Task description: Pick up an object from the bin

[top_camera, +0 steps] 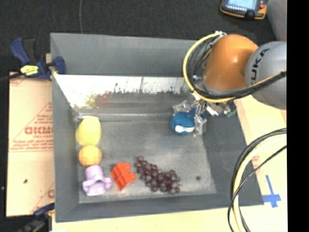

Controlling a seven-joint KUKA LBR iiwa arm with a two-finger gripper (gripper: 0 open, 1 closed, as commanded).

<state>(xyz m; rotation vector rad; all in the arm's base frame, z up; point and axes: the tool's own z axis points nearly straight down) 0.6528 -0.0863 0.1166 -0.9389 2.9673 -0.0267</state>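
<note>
Blue with a white patch, a small round thing (180, 123) sits tight against the claw (194, 118), on the side away from the arm, near the grey bin's (145, 88) back wall. Whether the claw is spread or pinching it, I cannot tell; the orange wrist cover (227, 64) bulks just above. Well off from the claw, toward the far front corner, lie a yellow lemon (88, 131), an orange ball (90, 154), a lilac toy (95, 181), a red block (122, 175) and dark grapes (157, 175).

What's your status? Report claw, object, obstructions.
Claw at the blue ball, bin's back right. Hold not confirmed. Nothing crowding it; grapes, red block, lemon lie apart, front and left.
</note>
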